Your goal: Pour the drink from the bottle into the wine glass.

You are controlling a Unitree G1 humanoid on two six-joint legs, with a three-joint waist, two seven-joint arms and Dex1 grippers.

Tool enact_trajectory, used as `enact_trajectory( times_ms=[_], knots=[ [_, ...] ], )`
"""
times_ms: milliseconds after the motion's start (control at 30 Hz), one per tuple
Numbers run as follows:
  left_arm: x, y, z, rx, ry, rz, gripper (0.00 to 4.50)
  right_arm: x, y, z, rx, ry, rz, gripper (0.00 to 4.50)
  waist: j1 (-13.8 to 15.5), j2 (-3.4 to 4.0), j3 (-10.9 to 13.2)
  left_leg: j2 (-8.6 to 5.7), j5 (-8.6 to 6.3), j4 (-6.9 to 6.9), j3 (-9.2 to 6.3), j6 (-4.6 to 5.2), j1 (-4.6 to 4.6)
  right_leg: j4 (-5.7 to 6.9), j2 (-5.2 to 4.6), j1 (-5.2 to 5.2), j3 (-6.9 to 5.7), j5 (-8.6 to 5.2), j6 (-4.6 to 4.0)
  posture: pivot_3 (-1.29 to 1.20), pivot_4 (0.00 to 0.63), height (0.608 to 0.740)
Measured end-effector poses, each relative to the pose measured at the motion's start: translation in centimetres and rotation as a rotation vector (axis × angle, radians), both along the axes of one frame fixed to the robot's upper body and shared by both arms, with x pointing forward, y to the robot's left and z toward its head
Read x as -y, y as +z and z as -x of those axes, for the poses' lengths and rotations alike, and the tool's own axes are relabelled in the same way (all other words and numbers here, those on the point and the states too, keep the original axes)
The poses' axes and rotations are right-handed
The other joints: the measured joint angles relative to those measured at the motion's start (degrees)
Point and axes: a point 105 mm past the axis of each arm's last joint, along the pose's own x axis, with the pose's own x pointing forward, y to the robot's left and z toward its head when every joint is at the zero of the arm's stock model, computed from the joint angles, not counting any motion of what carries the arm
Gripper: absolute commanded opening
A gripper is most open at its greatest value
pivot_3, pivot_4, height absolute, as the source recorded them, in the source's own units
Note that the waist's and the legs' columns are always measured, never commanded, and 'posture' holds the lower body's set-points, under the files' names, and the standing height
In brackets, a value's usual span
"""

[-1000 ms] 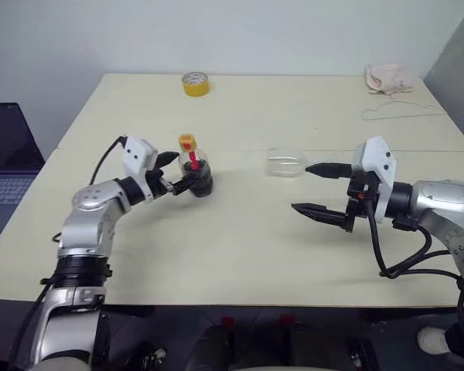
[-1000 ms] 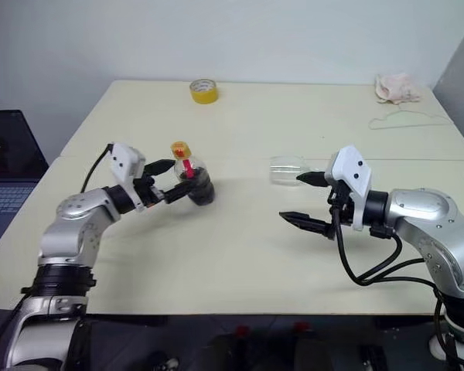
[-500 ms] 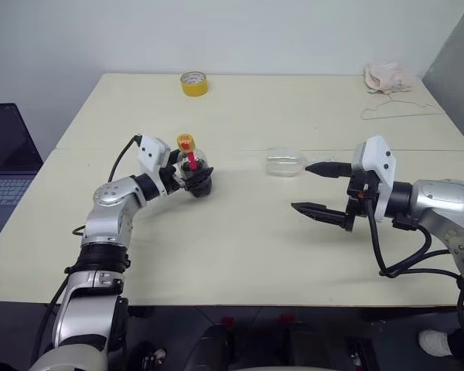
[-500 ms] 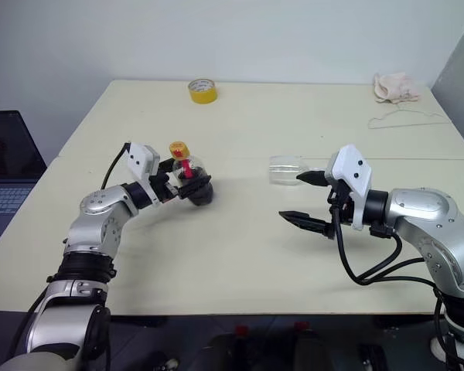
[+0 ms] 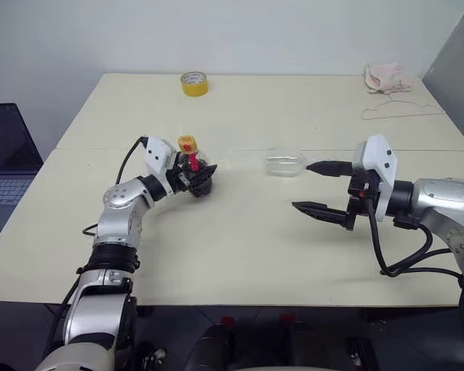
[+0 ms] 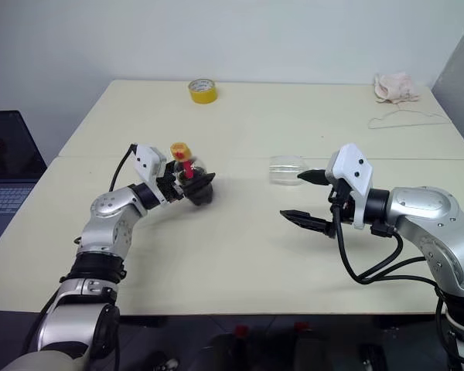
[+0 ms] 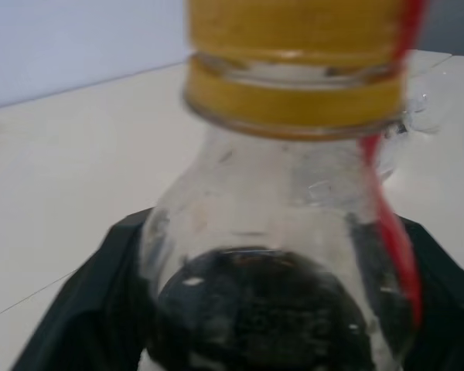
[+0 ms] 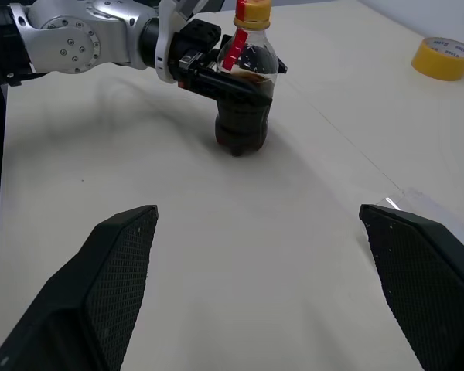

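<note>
Bottle (image 5: 195, 174), capped and left of centre, is clasped by the left gripper (image 5: 199, 178); the right gripper (image 5: 319, 187) is held wide, empty; nothing poured.

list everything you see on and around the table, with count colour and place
small clear plastic bottle with yellow cap and red label strip: 1, upright on the table's left half, dark brown drink in its lower part
clear stemmed wine glass: 1, colourless, lying on its side near the table's middle
yellow tape roll: 1, far edge of the table, left of centre
pinkish crumpled cloth: 1, far right corner
thin wire clothes hanger: 1, pale, lying in front of the cloth
cream table: 1
laptop: 1, dark, left of the table
left gripper: 1, black jaws either side of the bottle's body
right gripper: 1, black jaws wide open, beside the wine glass
</note>
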Motion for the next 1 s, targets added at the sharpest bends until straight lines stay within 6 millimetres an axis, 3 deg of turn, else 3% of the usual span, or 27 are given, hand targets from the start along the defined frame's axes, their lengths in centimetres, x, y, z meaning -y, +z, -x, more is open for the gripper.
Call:
enact_trajectory(
  times_ms=[167, 433, 567, 800, 1000],
  knots=[
    [0.1, -0.1, 0.0, -0.002, -0.001, 0.003, 2.58, 0.1, 0.0, -0.1, -0.002, -0.004, 0.001, 4.50, 0.0, 0.00, 0.0, 0.00, 0.00, 0.00, 0.00, 0.00, 0.00, 0.00, 0.00, 0.00, 0.00, 0.00, 0.00, 0.00, 0.150, 0.740],
    [0.1, -0.2, 0.1, -0.006, -0.004, 0.008, 2.57, 0.2, 0.0, -0.2, 0.001, -0.011, -0.002, 4.50, 0.0, 0.00, 0.0, 0.00, 0.00, 0.00, 0.00, 0.00, 0.00, 0.00, 0.00, 0.00, 0.00, 0.00, 0.00, 0.00, 0.150, 0.740],
    [0.6, -0.1, 0.3, -0.024, -0.025, 0.018, 2.57, -0.2, 1.1, -1.0, 0.038, -0.033, -0.056, 4.50, 0.0, -0.01, 0.0, 0.00, 0.00, 0.00, -0.01, 0.00, -0.01, 0.00, 0.00, -0.01, 0.00, 0.00, 0.00, 0.00, 0.150, 0.740],
    [4.4, 1.4, 1.2, 0.010, -0.124, 0.022, 2.57, -2.8, 4.9, -3.0, 0.145, -0.091, -0.256, 4.50, -0.2, -0.01, 0.0, 0.01, 0.00, 0.01, -0.03, -0.01, -0.02, 0.03, 0.00, -0.04, 0.02, 0.00, 0.00, 0.00, 0.150, 0.740],
    [9.0, 1.4, 2.4, 0.018, -0.190, 0.023, 2.57, -7.2, 4.8, -4.6, 0.128, -0.169, -0.310, 4.50, -0.3, -0.01, 0.0, -0.02, 0.00, 0.01, -0.02, -0.01, -0.06, 0.05, 0.00, -0.12, 0.06, 0.00, 0.00, 0.00, 0.150, 0.740]
  ],
)
